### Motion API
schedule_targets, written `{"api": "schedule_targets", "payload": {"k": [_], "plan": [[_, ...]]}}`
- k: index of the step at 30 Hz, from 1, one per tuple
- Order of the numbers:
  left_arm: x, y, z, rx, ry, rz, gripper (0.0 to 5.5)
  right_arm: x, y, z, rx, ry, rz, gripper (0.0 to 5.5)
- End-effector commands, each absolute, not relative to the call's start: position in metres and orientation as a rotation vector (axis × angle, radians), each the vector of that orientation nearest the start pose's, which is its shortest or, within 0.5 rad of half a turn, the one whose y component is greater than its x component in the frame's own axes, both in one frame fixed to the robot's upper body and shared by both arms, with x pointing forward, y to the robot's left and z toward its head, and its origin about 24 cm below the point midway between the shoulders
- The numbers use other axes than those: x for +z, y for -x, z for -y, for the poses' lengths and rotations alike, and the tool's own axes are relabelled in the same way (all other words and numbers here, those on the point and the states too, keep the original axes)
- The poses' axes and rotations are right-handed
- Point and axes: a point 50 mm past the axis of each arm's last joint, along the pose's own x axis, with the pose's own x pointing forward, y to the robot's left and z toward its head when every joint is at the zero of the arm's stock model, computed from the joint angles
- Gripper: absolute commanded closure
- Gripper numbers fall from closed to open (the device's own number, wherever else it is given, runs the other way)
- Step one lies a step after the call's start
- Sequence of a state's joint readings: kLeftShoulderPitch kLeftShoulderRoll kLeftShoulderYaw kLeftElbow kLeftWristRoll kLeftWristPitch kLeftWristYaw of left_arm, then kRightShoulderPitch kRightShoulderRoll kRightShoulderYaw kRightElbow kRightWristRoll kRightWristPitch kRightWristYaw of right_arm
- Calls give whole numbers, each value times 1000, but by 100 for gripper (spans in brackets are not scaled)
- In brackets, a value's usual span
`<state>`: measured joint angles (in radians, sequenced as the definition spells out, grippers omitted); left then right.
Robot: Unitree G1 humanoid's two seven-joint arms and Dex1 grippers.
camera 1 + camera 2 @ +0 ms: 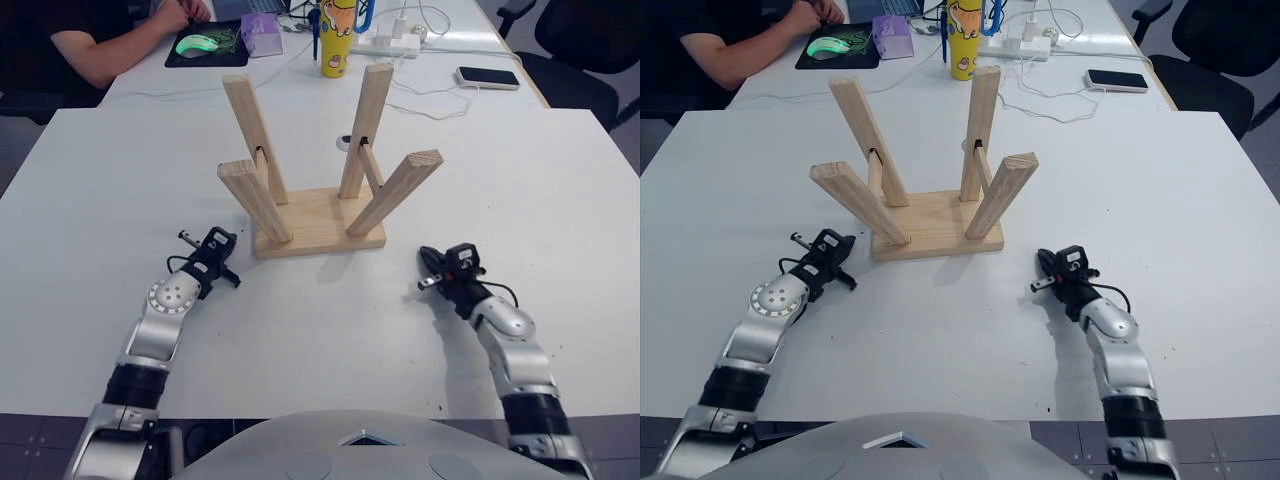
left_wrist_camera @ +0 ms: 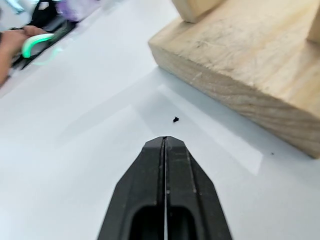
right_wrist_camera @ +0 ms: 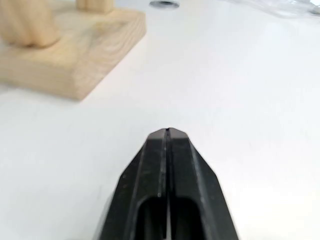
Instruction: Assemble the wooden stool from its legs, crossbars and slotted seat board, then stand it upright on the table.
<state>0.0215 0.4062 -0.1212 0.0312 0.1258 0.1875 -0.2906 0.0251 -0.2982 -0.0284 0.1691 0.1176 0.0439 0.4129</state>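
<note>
Stool sits inverted on bench, legs up, between both clenched, empty claws; left claw lies nearer the seat board than right claw.

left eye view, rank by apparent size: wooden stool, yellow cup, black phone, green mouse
1. upside-down wooden stool
2. tall yellow cup
3. flat black phone and glowing green mouse: about alike

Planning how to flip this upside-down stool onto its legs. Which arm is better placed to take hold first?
Probably left. The left gripper, shut, lies on the table nearer the seat board, close to its corner; the right gripper, also shut, rests a bit farther from the board.
</note>
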Motion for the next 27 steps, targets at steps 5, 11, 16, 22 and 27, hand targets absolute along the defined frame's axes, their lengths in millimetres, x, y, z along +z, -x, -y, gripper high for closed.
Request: {"api": "schedule_targets", "payload": {"k": [5,11,16,22,27], "plan": [[-19,-230,-150,-494,-468,-468,550,-24,-253,171,407,104,-318,548],[-21,-213,-134,-635,-438,-538,550,-19,-246,162,469,73,-311,548],[16,-218,-114,-695,-324,-408,550,6,-231,142,607,-41,-247,548],[44,-209,-104,-714,-226,-374,550,29,-212,140,704,-95,-258,548],[59,-207,-106,-697,-195,-359,550,45,-208,139,734,-111,-270,548]]}}
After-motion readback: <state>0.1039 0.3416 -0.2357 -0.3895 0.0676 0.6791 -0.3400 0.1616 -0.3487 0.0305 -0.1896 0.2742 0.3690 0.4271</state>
